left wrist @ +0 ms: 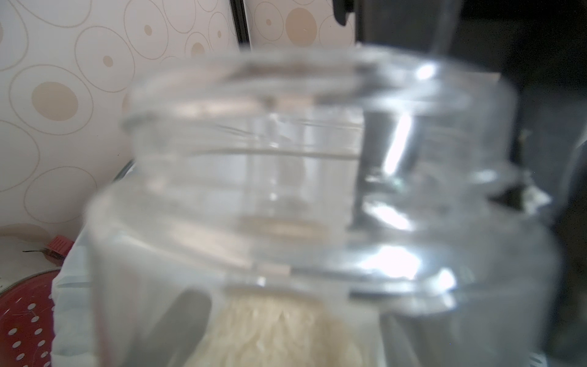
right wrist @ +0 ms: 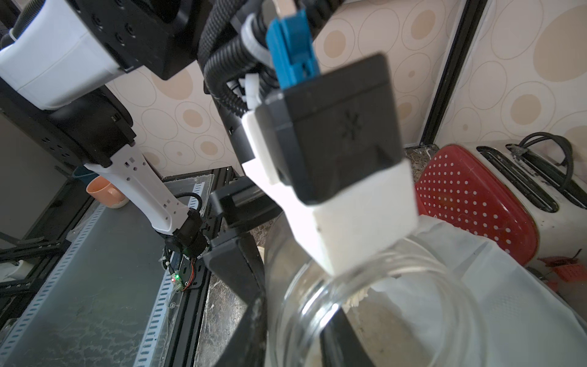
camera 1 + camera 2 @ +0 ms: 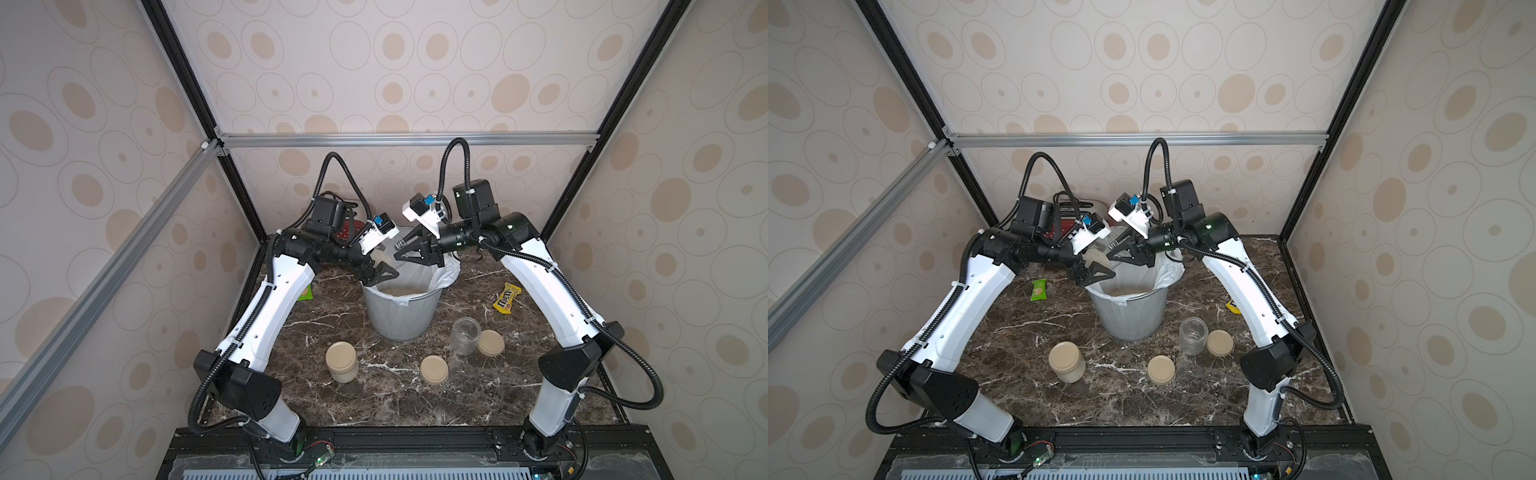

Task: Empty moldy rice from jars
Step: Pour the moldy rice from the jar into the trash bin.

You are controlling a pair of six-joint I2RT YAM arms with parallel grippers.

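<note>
Found one open jar (image 3: 384, 255) held tilted above the bin (image 3: 399, 324), with rice (image 1: 270, 333) banked at the base end and the mouth turned toward the right arm. Judged mid-emptying, and placed there for tipping the grains onto the rice pile (image 3: 401, 291) already lying inside the white liner (image 3: 446, 270). Clamped across the body by the left jaws, closed on the glass. Observed the right jaws at the mouth, narrowed, with one finger (image 2: 235, 273) outside the glass and one apparently inside the rim; cannot tell whether pinching or merely close. Judged a steadying or take-over hold. Noted on the surface (image 3: 395, 399), apart from the bin: a full lidded jar (image 3: 341, 361), an empty jar (image 3: 465, 334) and two loose lids (image 3: 434, 369).
</note>
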